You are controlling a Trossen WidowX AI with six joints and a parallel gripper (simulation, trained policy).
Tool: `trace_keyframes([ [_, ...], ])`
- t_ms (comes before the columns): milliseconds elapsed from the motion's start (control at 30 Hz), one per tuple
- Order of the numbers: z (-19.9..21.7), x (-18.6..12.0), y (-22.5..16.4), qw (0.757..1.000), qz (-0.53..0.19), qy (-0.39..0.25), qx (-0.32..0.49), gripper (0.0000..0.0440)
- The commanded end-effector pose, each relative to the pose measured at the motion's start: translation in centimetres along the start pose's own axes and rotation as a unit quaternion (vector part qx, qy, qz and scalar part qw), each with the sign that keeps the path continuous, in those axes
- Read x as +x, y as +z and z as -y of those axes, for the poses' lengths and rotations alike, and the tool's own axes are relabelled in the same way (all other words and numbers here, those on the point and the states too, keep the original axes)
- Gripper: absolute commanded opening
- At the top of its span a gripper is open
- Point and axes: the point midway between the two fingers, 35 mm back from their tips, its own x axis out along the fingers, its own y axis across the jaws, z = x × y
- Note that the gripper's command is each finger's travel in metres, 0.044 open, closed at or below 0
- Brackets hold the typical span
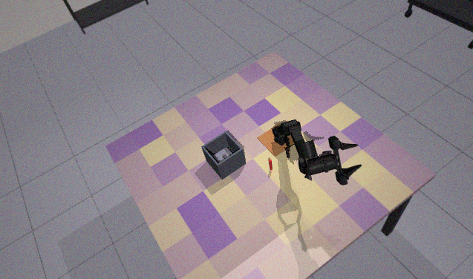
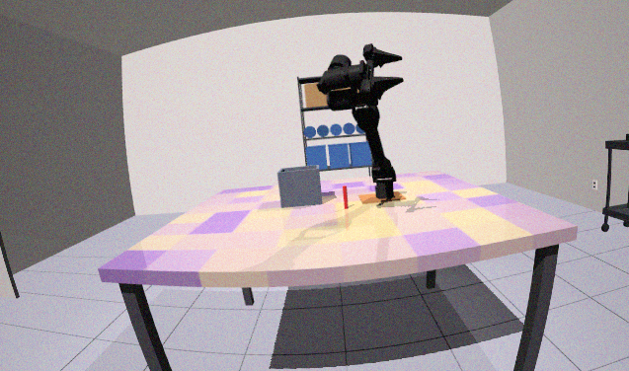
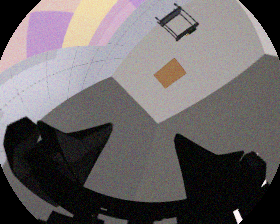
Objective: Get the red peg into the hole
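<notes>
Jaws (image 1: pixel 359 155) (image 2: pixel 403 69) stand wide, with nothing between their 2 fingers, raised high over the worktop (image 1: pixel 207 234) (image 2: pixel 330 277) (image 3: pixel 46 32) and pointing off to the side, away from the box. The red peg (image 1: pixel 270 165) (image 2: pixel 345 197) stands upright on the worktop, well apart from the jaws and between the open box (image 1: pixel 234 167) (image 2: pixel 301 187) and the foot of the arm (image 1: pixel 305 148) (image 2: pixel 375 143). It touches neither of those 2.

The box is dark grey-blue, upright, with its top open; from above, a pale plate (image 1: pixel 220 153) shows at the bottom. A small dark spot marks the plate, too small to read clearly. The peg is outside the box, so the plate's hole does not have it.

Beside the peg, the black arm rises from an orange patch (image 1: pixel 267 138) (image 2: pixel 398 196) on the worktop, which is patterned in purple, pink and yellow blocks. Behind the arm, against the pale wall, a shelf rack (image 2: pixel 301 118) holds blue bins (image 2: pixel 338 156) on 1 level and blue round things (image 2: pixel 322 130) on another.
</notes>
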Motion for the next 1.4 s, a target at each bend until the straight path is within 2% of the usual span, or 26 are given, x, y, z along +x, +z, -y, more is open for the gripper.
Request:
trace_keyframes([
  [0,0.1,-0.6,-0.4,1.000,-0.013,0.003,0.011,0.0423],
  [67,0.1,-1.7,-1.0,0.999,-0.034,0.007,0.039,0.0440],
  [333,0.2,-5.6,-3.1,0.982,-0.115,0.016,0.151,0.0440],
  [667,0.4,-10.9,-5.0,0.934,-0.223,0.015,0.279,0.0440],
  [1000,0.5,-16.7,-5.8,0.859,-0.330,-0.002,0.392,0.0440],
  [1367,0.7,-23.1,-5.4,0.747,-0.440,-0.037,0.496,0.0440],
])
